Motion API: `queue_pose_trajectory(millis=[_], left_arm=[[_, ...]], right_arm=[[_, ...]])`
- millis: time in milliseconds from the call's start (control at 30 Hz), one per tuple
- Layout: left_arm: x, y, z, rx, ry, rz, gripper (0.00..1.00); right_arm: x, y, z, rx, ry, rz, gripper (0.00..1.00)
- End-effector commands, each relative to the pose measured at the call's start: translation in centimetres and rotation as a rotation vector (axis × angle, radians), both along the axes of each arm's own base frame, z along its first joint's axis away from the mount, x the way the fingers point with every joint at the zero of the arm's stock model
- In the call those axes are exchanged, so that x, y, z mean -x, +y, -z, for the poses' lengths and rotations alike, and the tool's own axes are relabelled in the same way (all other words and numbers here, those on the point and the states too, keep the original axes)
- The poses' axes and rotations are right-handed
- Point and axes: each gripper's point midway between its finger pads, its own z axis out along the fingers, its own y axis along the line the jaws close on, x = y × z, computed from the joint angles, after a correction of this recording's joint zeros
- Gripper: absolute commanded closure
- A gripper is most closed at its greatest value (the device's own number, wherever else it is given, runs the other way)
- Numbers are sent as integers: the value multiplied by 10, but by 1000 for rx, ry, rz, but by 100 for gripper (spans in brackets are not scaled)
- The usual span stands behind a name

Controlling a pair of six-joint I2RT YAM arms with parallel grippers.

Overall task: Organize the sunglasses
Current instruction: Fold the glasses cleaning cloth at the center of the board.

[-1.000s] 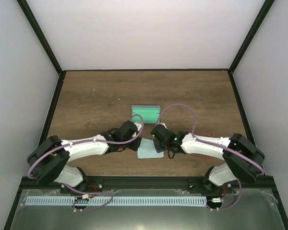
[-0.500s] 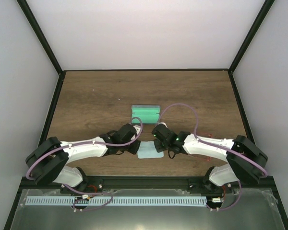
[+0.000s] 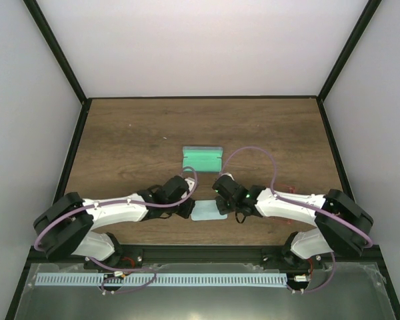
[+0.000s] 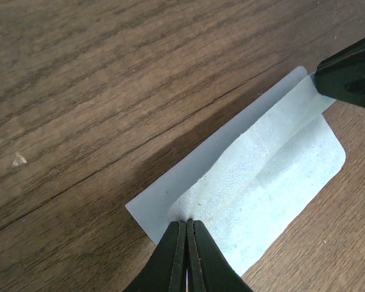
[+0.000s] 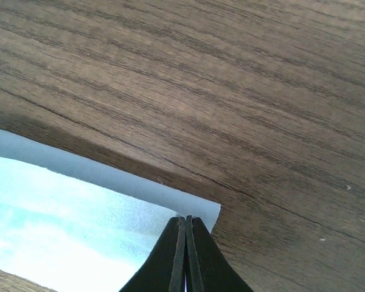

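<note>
a: where does the cloth (image 3: 207, 212) sit?
b: near the 6 o'clock edge of the table (image 3: 120, 140), about midway across, between the two arms. it is pale blue. the wrist views show one layer folded over another, with the lower layer sticking out along one edge.
a: and the left pincer (image 3: 188, 209)?
b: at the cloth's 9 o'clock side. its fingers are pressed together with no gap to see, and they pinch a corner of the top layer. from the left wrist the fabric rises in a small ridge right at the tips.
a: the right pincer (image 3: 224, 207)?
b: the same on the 3 o'clock side: closed tight, with a corner of the cloth nipped between the tips. in the left wrist view it shows as a black wedge at the cloth's far corner.
a: the case (image 3: 203, 158)?
b: at 12 o'clock from the cloth, apart from it, lying open with its green inside up.
a: and the sunglasses (image 3: 290, 189)?
b: hard to see. only thin red slivers show at about 3 o'clock from the cloth, just past the far and near edges of the right forearm (image 3: 287, 203). the rest is hidden under that arm, so i cannot tell how they lie. they are not in the case, and neither pincer touches them.
</note>
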Motion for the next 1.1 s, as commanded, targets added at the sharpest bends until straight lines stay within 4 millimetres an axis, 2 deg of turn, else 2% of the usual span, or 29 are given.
queue_pose_trajectory(millis=[0, 500, 833, 1067], left_arm=[[3, -4, 7, -6, 10, 9, 96], [6, -5, 11, -14, 14, 17, 96], [10, -6, 6, 7, 6, 33, 96], [14, -4, 18, -17, 28, 44, 96]], right_arm=[[0, 3, -6, -27, -15, 3, 99], [3, 3, -5, -37, -11, 0, 99], [4, 1, -5, -42, -14, -1, 99], [4, -1, -1, -31, -9, 3, 99]])
